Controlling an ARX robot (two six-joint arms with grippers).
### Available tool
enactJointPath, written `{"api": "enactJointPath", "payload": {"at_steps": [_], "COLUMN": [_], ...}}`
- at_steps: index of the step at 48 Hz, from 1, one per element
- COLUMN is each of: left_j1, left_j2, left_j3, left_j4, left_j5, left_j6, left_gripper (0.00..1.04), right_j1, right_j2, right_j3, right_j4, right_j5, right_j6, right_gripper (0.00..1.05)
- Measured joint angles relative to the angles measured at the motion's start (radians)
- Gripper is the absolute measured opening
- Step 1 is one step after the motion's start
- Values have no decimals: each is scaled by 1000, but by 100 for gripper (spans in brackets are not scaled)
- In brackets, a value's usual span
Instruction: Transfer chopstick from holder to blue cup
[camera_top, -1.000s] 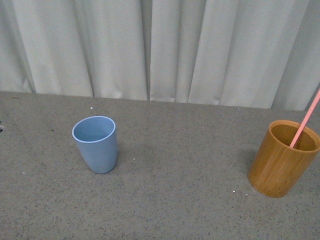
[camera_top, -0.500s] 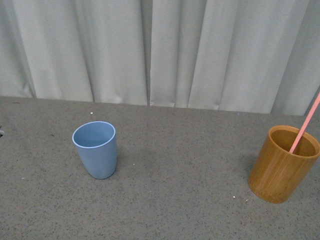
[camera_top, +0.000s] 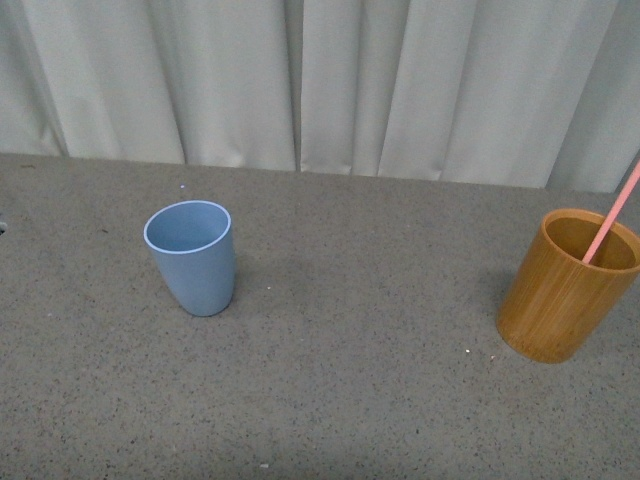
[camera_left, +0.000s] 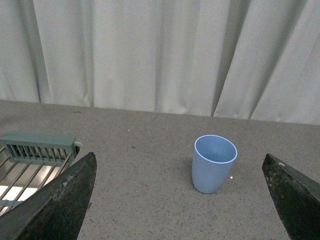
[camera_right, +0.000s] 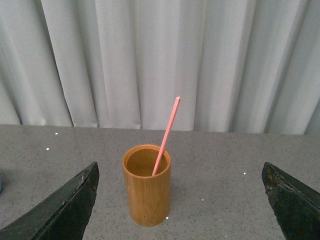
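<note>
Dark, scuffed fingers (camera_left: 60, 200) of the left gripper (camera_left: 179, 157) stand wide apart with nothing between them, and past the gap the blue cup (camera_left: 212, 167) stands upright on the grey speckled table (camera_left: 150, 210), clear of both fingers. Off to one side of that view lies a grey-green slotted rack (camera_left: 37, 147) with metal bars beneath it. The right gripper (camera_right: 180, 165) is likewise spread, its fingers (camera_right: 60, 210) holding nothing, and ahead of it stands the holder (camera_right: 146, 192), upright, with the chopstick (camera_right: 166, 132) inside it, tilted against the rim and rising well above it. From the front, the blue cup (camera_top: 192, 260) sits to the left and the holder (camera_top: 560, 300) far to the right, well apart, the chopstick (camera_top: 610, 225) slanting off the frame's edge. Pale pleated curtains (camera_top: 300, 80) hang behind the table (camera_top: 350, 350).
</note>
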Motion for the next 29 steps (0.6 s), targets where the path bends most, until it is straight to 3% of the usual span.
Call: {"api": "enactJointPath", "payload": {"at_steps": [2,6,15,29], "left_j1": [-20,-100,-143,-232], "left_j2": [10,66,357,806], "left_j3": [6,8,37,135], "left_j4": [-31,-58,165,439], "left_j5": [-65,-213,-225,-245], "left_j6": [-58,-356,-683,-747], "left_gripper": [98,98,98,98], "right_j1": [0,0,0,0], "right_j2": [0,0,0,0], "right_j3": [0,0,0,0], "right_j4": [0,0,0,0], "right_j5": [0,1,0,0], "right_j6": [0,0,0,0], "right_gripper": [95,95,95,95]}}
